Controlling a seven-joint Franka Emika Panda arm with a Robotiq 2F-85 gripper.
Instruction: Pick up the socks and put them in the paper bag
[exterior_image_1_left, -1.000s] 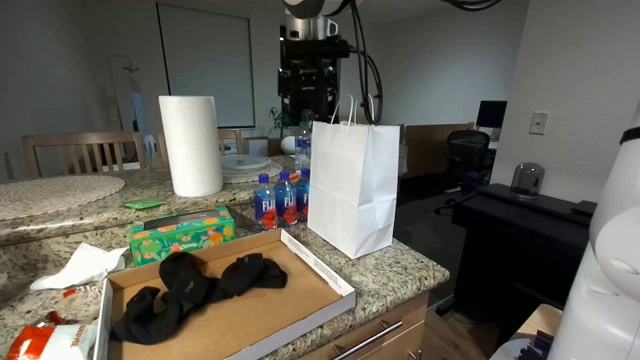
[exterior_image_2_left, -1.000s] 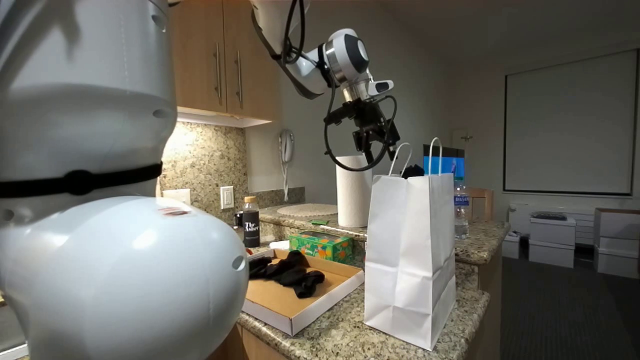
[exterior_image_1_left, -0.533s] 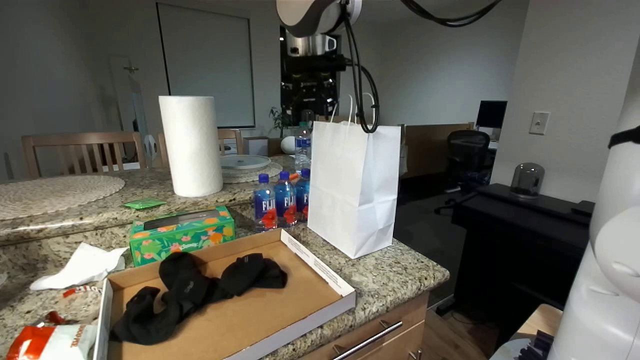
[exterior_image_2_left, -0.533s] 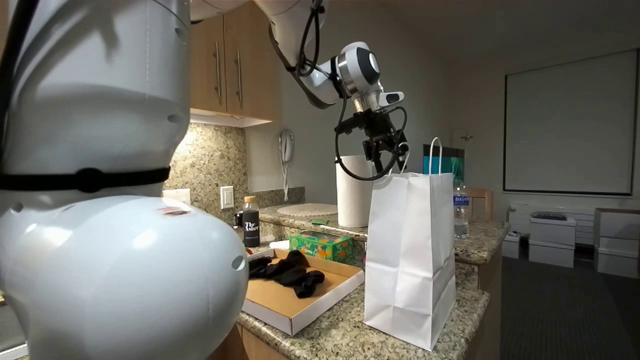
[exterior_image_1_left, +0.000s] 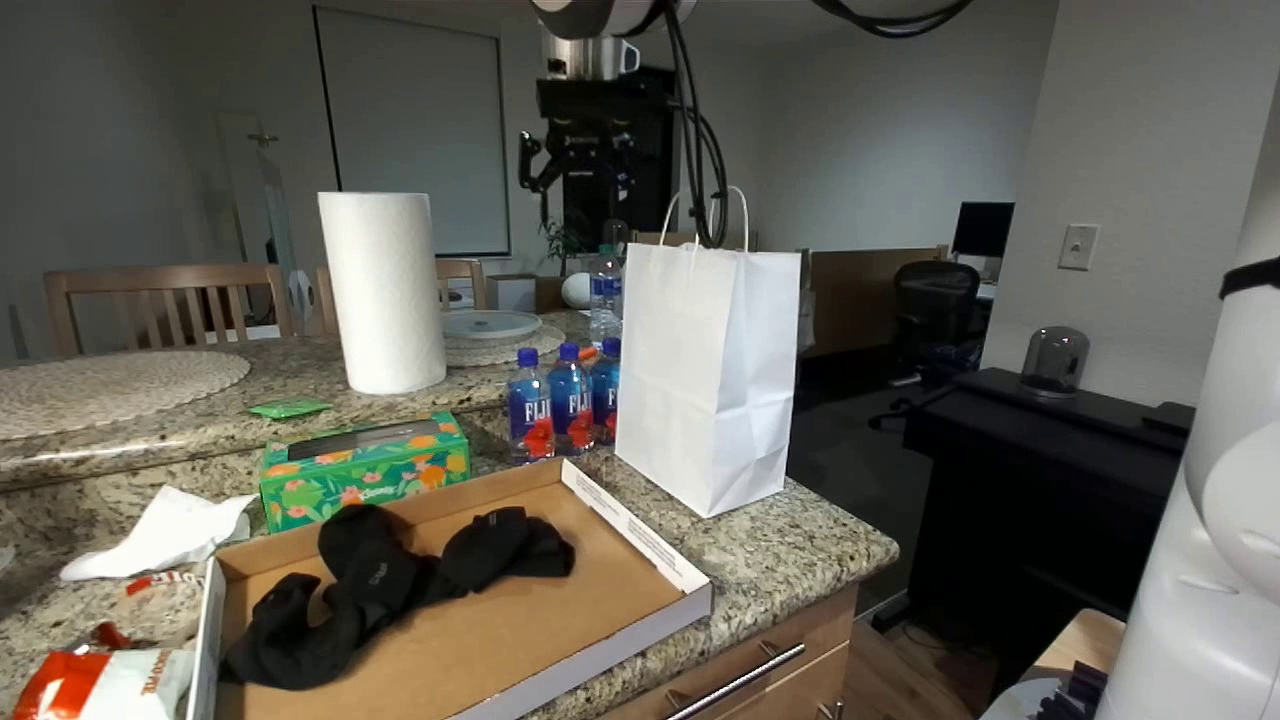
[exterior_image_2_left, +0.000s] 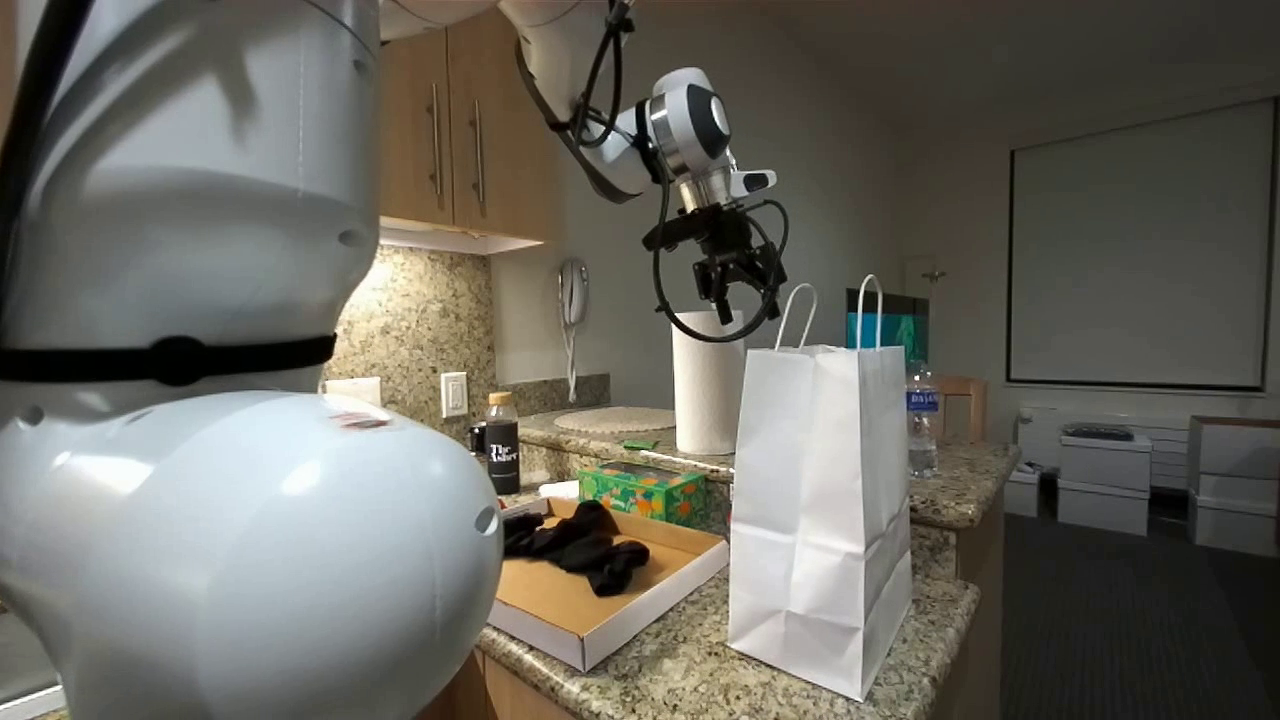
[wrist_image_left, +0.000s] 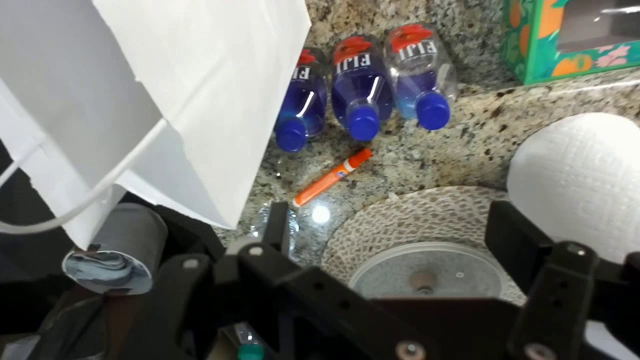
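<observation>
Several black socks (exterior_image_1_left: 375, 580) lie bunched together in a shallow cardboard tray, and these socks (exterior_image_2_left: 590, 550) are seen from the side as well. The white paper bag (exterior_image_1_left: 680, 370) stands upright near the counter's end with its handles raised. In the wrist view the paper bag (wrist_image_left: 215, 75) fills the upper left; part of its inside shows, but not its bottom. My gripper (exterior_image_2_left: 748, 312) hangs above the upper counter, beside the bag's handles and higher than its rim. Wide apart in the wrist view, the jaws of the gripper (wrist_image_left: 387, 215) have nothing between them.
The cardboard tray (exterior_image_1_left: 530, 630) sits in front of a green tissue box (exterior_image_1_left: 370, 470). Blue-capped water bottles (exterior_image_1_left: 570, 400) stand against the bag. A paper towel roll (exterior_image_1_left: 385, 290) rises on the upper counter, near an orange marker (wrist_image_left: 332, 177).
My gripper dips towards the bag, then rises and shifts away from its handles. A dark lump between the handles a second ago no longer shows. Bag and tray socks stay put.
</observation>
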